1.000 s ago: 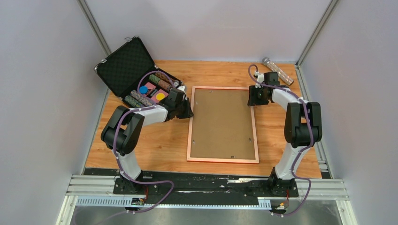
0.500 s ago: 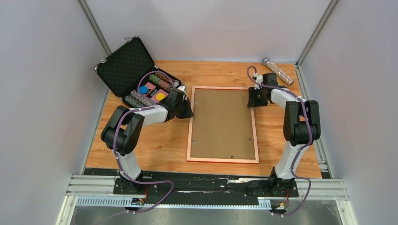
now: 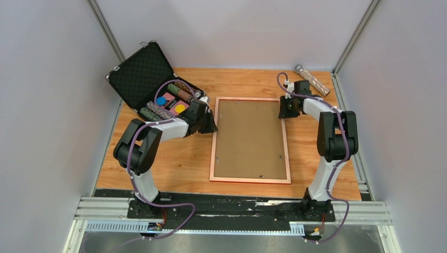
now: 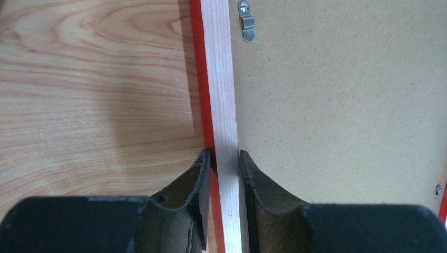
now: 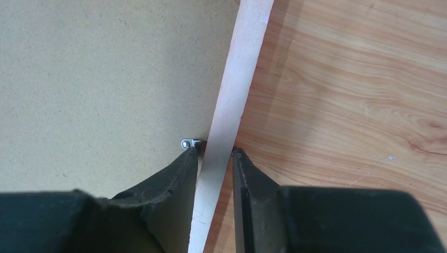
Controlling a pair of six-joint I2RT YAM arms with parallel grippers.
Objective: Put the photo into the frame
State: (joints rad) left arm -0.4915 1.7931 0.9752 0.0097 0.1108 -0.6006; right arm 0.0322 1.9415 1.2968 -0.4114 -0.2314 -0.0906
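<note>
We have the frame (image 3: pixel 250 180) lying face down mid-table, with the backing board (image 3: pixel 249 139) seated in it. Our left gripper (image 3: pixel 212 125) clamps its left rail and our right gripper (image 3: pixel 283 109) straddles its right rail. The photo is hidden, so we cannot tell whether it is already inside.

The frame (image 3: pixel 250 179) lies in the middle of the table (image 3: pixel 174 163), case (image 3: pixel 141 75) behind-left, tube (image 3: pixel 312 79) behind-right.
</note>
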